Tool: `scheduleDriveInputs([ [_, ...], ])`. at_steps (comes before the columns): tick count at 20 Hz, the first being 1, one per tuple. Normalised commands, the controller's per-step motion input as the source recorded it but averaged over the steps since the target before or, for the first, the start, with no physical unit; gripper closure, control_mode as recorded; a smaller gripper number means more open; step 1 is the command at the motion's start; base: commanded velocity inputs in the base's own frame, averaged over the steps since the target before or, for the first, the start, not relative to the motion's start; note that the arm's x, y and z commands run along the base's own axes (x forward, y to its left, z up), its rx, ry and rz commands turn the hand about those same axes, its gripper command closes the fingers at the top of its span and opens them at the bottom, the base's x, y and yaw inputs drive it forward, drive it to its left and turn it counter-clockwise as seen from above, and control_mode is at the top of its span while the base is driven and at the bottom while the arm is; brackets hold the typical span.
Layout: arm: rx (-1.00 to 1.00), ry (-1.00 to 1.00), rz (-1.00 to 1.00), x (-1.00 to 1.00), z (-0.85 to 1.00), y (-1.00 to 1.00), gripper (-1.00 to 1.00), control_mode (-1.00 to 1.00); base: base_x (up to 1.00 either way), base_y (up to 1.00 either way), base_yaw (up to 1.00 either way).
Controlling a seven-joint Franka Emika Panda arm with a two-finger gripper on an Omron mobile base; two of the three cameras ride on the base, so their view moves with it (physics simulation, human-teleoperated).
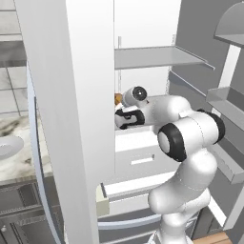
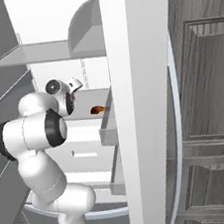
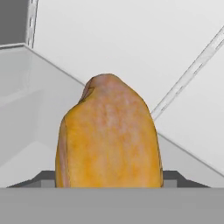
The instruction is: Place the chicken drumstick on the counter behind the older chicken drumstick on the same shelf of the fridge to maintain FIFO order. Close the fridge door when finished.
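Note:
My gripper [image 3: 109, 178] is shut on the chicken drumstick [image 3: 108, 140], a golden orange piece that stands up between the two dark fingertips [image 3: 43, 178]. The hand is inside the open fridge [image 1: 143, 28], just above the white shelf [image 2: 85, 100]. In the left base view an orange tip of the drumstick [image 1: 117, 98] peeks out beside the hand, partly hidden by the door edge. A second, browner drumstick [image 2: 97, 109] lies on the same shelf, to the right of the hand and nearer the front. The marbled counter [image 1: 19, 159] sits at the far left.
Open fridge doors stand on both sides: a white inner panel [image 1: 71, 119] and another [image 2: 143, 105] with grey bins. A glass shelf [image 1: 157, 57] hangs above the hand, and a white drawer front [image 1: 140, 155] sits below. A white plate [image 1: 7, 145] rests on the counter.

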Motion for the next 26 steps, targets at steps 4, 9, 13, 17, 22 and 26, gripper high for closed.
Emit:
scheduleDriveInputs([
  [4, 0.0, 0.01, -0.01, 0.58, -0.26, 0.0, 1.0, -1.0, 0.0, 0.0, 0.0],
  [9, 0.0, 0.02, -0.01, 0.51, -0.22, 0.02, 1.0, -1.0, 0.0, 0.0, 0.0],
  [13, 0.0, 0.02, -0.01, 0.56, -0.18, 0.03, 1.0, -1.0, 0.0, 0.0, 0.0],
  [17, 0.0, 0.0, 0.0, 0.58, -0.19, 0.02, 1.0, -1.0, 0.0, 0.0, 0.0],
  [22, -0.01, 0.0, 0.0, 0.48, -0.4, 0.01, 1.0, -1.0, 0.0, 0.0, 0.0],
  [26, -0.01, 0.0, 0.0, 0.3, -0.29, 0.0, 1.0, -1.0, 0.0, 0.0, 0.0],
])
